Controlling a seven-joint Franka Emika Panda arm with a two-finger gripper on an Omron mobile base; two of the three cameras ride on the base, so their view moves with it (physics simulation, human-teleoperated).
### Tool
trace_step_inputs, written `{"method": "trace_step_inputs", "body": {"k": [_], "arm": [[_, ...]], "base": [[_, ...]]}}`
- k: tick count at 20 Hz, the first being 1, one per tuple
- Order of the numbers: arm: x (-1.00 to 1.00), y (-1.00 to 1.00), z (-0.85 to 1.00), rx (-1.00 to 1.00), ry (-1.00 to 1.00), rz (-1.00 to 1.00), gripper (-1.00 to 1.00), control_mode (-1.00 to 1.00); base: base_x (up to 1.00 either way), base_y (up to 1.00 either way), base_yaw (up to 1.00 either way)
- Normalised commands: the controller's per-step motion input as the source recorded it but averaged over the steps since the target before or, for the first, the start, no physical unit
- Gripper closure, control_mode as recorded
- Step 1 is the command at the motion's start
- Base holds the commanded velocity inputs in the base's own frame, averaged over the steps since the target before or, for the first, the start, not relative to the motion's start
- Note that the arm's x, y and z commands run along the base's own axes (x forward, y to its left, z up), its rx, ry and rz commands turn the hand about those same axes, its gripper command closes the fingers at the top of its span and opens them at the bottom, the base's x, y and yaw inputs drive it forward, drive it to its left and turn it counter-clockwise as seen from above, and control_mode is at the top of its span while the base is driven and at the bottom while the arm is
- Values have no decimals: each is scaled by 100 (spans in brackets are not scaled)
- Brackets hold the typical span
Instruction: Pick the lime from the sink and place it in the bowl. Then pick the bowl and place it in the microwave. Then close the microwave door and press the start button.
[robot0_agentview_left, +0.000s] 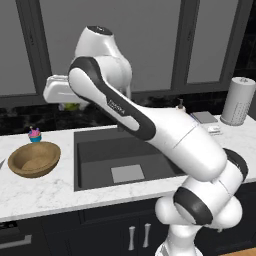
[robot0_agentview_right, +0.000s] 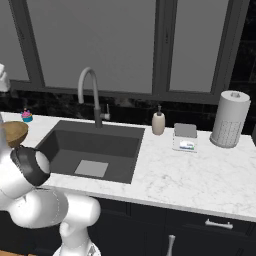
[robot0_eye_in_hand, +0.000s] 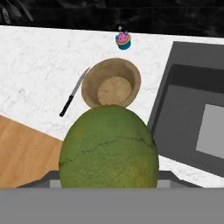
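The lime, green and mottled, looms large right in front of the hand camera. It also peeks out yellow-green under the white hand. My gripper is shut on it, high above the counter between the bowl and the sink's back left corner; the fruit hides the fingertips. The wooden bowl stands empty on the marble counter, left of the sink, below and ahead of the lime. The microwave and its door are out of view.
A pink-and-blue cupcake sits just behind the bowl. A black-handled knife lies beside the bowl. The curved faucet, a soap dispenser and a paper towel roll stand behind and right of the sink.
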Motion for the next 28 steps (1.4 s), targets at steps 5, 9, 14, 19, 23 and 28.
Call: {"method": "trace_step_inputs", "body": {"k": [5, 9, 14, 19, 23, 28], "arm": [[45, 53, -37, -2, 20, 8, 100, -100], [11, 63, -21, -3, 7, 2, 100, -100], [0, 25, -41, -20, 0, 0, 100, -100], [0, -7, -57, -7, 0, 0, 100, -100], [9, -2, -31, 8, -1, 0, 100, -100], [28, 0, -45, 7, -2, 0, 100, -100]], "base": [[0, 0, 0], [0, 0, 0], [0, 0, 0], [0, 0, 0], [0, 0, 0], [0, 0, 0]]}}
